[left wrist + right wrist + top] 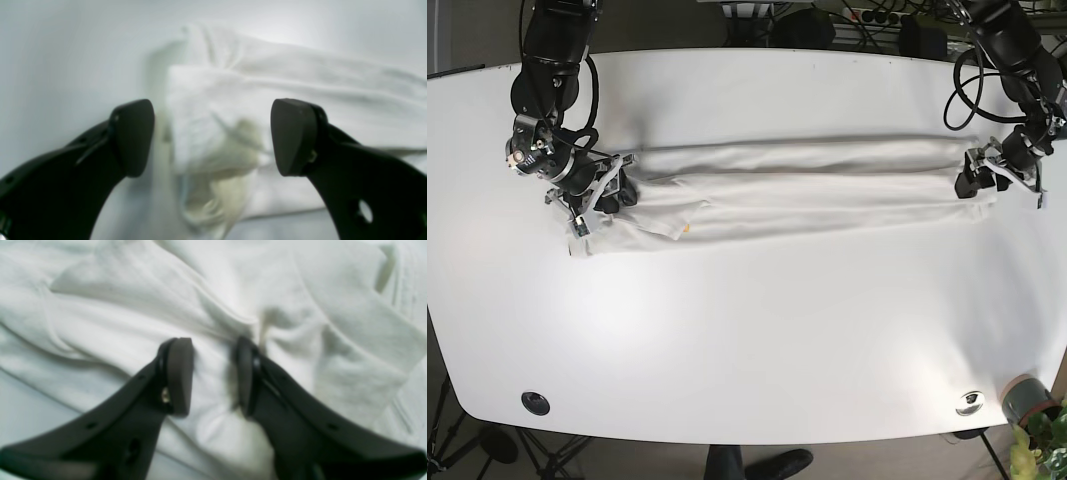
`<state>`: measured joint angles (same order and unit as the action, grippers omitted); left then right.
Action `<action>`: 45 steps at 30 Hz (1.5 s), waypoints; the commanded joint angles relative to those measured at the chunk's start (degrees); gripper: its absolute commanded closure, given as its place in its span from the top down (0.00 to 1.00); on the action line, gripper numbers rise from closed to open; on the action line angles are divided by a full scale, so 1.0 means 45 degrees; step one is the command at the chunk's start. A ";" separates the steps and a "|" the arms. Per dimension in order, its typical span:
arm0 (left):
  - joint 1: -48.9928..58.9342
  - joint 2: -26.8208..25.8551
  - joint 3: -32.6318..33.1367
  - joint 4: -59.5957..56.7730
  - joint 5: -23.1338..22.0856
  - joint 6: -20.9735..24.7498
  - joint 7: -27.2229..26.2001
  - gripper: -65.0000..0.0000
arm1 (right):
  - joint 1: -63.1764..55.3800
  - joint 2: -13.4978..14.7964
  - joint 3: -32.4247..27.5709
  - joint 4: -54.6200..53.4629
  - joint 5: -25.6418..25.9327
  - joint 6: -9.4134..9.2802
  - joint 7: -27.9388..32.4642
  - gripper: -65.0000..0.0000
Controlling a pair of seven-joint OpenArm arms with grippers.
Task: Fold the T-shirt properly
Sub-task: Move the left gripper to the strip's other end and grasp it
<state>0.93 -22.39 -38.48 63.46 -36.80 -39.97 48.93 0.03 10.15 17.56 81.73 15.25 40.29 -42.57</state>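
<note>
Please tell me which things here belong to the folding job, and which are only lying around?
For the job: long white cotton T-shirt, left gripper, right gripper.

Lying about: round grey cup, green plant, small round metal disc, black round disc.

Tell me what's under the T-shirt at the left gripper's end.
The T-shirt lies on the white table. Below the open left gripper, its layered end rests on bare tabletop. Anything beneath the cloth is covered.

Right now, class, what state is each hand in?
Left hand: open, over the T-shirt end.
Right hand: partly closed around a shirt fold.
</note>
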 commanded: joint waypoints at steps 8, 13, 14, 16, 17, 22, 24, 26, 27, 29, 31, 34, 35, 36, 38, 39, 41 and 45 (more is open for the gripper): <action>-0.0001 0.0160 0.0531 -0.0007 0.0196 -0.0008 0.0390 0.42 | 0.0159 -0.0176 0.0073 0.0171 0.0060 -0.0065 0.0072 0.33; -0.0001 0.0082 0.0531 0.0051 0.0236 -0.0008 0.0409 0.15 | 0.0159 -0.0195 0.0073 0.0171 0.0060 -0.0065 0.0072 0.33; 0.0038 0.0082 0.0531 0.0071 0.0236 -0.0008 0.0409 0.11 | 0.0159 -0.0195 0.0073 0.0171 0.0060 -0.0065 0.0072 0.33; 0.0233 0.0082 0.0551 0.0071 0.0255 -0.0008 0.0390 0.05 | 0.0159 -0.0195 0.0073 0.0171 0.0060 -0.0065 0.0072 0.33; 0.0272 0.0082 0.0531 0.0110 0.0236 -0.0008 0.0390 0.03 | 0.0159 -0.0195 0.0073 0.0171 0.0060 -0.0065 0.0072 0.33; 0.0546 0.0063 0.0492 0.1380 0.0255 -0.0008 0.0370 0.00 | 0.0159 -0.0195 0.0073 0.0171 0.0060 -0.0065 0.0072 0.33; 0.0858 0.0141 0.0551 0.2571 0.0275 -0.0008 0.0370 0.00 | 0.0159 -0.0195 0.0073 0.0171 0.0060 -0.0065 0.0072 0.33; 0.1054 0.0180 0.0570 0.3763 0.0275 -0.0008 0.0390 0.00 | 0.0159 -0.0195 0.0073 0.0171 0.0060 -0.0065 0.0072 0.33; 0.1190 0.0258 0.0649 0.4271 0.0275 -0.0008 0.0409 0.00 | 0.0159 -0.0195 0.0073 0.0171 0.0060 -0.0065 0.0072 0.33; 0.1464 0.0610 0.1117 0.5306 0.0275 -0.0008 0.0409 0.00 | 0.0159 -0.0215 0.0073 0.0171 0.0060 -0.0065 0.0072 0.33; 0.1737 0.0805 0.1684 0.6557 0.0275 -0.0008 0.0409 0.00 | 0.0159 -0.0332 0.0073 0.0171 0.0060 -0.0065 0.0072 0.33; 0.2206 0.0961 0.2465 0.8335 0.0255 -0.0008 0.0409 0.00 | 0.0159 -0.0390 0.0073 0.0171 0.0041 -0.0065 0.0072 0.33; 0.2323 0.1235 0.2993 0.8882 0.0255 -0.0008 0.0409 0.00 | 0.0159 -0.0410 0.0073 0.0171 0.0041 -0.0065 0.0072 0.33; 0.2363 0.1450 0.3481 0.9272 0.0255 -0.0008 0.0409 0.00 | 0.0159 -0.0430 0.0073 0.0171 0.0041 -0.0065 0.0072 0.33; 0.2363 0.1587 0.4126 0.9546 0.0255 -0.0008 0.0409 0.00 | 0.0159 -0.0449 0.0053 0.0171 0.0021 -0.0065 0.0072 0.33; 0.2343 0.1606 0.4517 0.9624 0.0255 -0.0008 0.0409 0.00 | 0.0159 -0.0449 0.0053 0.0191 0.0041 -0.0065 0.0072 0.33; 0.2226 0.1626 0.5122 0.9604 0.0216 0.0373 0.0409 0.00 | 0.0159 -0.0449 0.0034 0.0191 0.0041 -0.0065 0.0072 0.33; 0.1562 0.2329 0.6138 0.9175 0.0236 0.1584 0.0370 0.00 | 0.0159 -0.0449 0.0034 0.0171 0.0041 -0.0065 0.0072 0.33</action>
<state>9.43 -13.21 -11.42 104.90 -34.46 -34.04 52.18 0.03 7.79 17.63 81.71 15.25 39.92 -42.17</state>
